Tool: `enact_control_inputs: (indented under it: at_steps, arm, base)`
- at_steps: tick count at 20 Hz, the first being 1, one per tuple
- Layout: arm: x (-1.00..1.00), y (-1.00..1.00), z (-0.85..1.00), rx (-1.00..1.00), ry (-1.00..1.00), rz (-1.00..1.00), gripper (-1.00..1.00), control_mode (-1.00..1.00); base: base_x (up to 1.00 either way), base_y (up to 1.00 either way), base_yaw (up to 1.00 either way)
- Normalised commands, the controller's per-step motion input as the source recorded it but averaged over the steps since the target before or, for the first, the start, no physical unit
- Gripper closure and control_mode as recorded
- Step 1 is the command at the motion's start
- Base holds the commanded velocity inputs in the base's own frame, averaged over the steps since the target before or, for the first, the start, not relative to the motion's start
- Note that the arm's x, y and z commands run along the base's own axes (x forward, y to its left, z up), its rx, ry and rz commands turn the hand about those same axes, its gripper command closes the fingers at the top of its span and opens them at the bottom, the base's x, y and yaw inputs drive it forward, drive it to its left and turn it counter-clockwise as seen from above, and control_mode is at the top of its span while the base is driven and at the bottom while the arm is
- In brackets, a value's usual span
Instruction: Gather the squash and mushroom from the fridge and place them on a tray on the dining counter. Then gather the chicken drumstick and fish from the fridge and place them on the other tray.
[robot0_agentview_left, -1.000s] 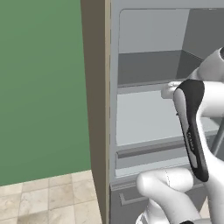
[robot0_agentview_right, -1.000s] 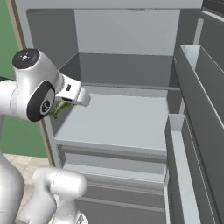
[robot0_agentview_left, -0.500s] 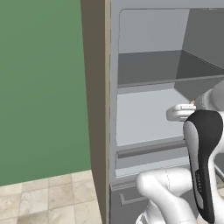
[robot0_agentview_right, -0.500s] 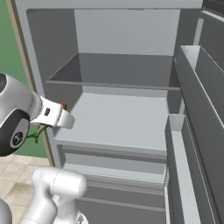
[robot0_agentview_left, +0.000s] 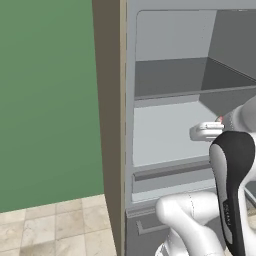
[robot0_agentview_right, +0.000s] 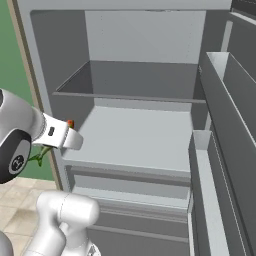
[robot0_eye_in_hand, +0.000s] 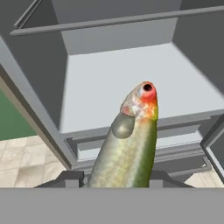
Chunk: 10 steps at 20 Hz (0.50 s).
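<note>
Gripper (robot0_eye_in_hand: 117, 186) is clamped on the fish (robot0_eye_in_hand: 127, 144): in the hand view the fish rises straight up from between the two dark finger tips at the bottom, head end farthest from the hand, red-orange patch and a dark eye at the tip, greenish-silver body below with a grey fin on its left side. Fish sits in the air in front of the open fridge (robot0_agentview_right: 145, 80), outside the compartment, over the front edge of the lower shelf (robot0_eye_in_hand: 131, 83) and touching none of it as far as I can tell. Right base view: hand (robot0_agentview_right: 62, 136) sits at the fridge's front left edge, level with the lower shelf, a small red spot showing at its top and a green sliver (robot0_agentview_right: 41, 155) hanging below it against the green wall (robot0_agentview_right: 7, 65). Left base view: white hand (robot0_agentview_left: 206, 131) pokes out from behind the dark forearm, level with the lower shelf's front, with a tiny red spot just above it. Fridge interior is grey, upper shelf (robot0_agentview_right: 130, 95) and lower shelf both bare, drawer fronts (robot0_agentview_right: 127, 187) below the lower shelf, door bins (robot0_agentview_right: 220, 125) along the right side in the right base view. Beige tiled floor (robot0_agentview_left: 55, 227) shows to the left of the fridge.
</note>
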Motion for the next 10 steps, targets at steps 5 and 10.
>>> enact_control_inputs:
  at_steps: [5, 10]
  arm:
    - [0.0, 0.0, 0.0, 0.0, 0.0, 0.0, 1.0, 1.0]
    - [0.0, 0.0, 0.0, 0.0, 0.0, 0.0, 1.0, 1.0]
  base:
    - [-0.1, 0.26, 0.0]
    - [-0.02, 0.91, -0.02]
